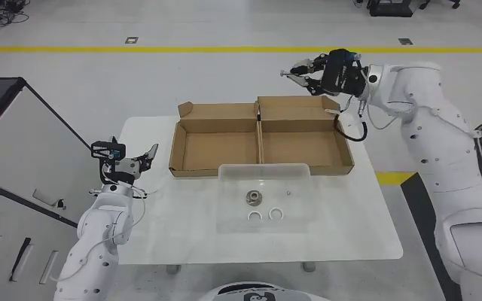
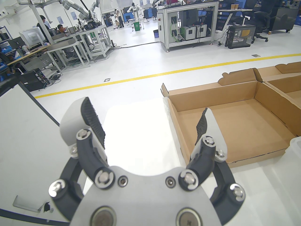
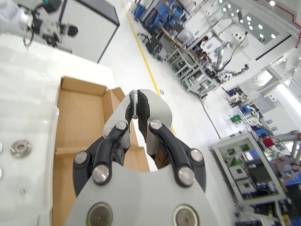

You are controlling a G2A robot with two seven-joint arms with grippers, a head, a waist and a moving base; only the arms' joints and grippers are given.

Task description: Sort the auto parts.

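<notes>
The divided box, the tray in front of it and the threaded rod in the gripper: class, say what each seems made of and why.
The divided box: brown cardboard, matt, folded flaps. The tray: probably clear plastic, glossy, see-through. The threaded rod in the right gripper: likely steel, silvery threads.

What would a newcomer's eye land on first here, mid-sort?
First, the right claw, raised by the far side of the two-compartment cardboard box and shut on a threaded bolt. Next, the clear bin on the near side of the table, holding a metal flanged ring and two white rings. The left claw hangs open over the table's left part.
</notes>
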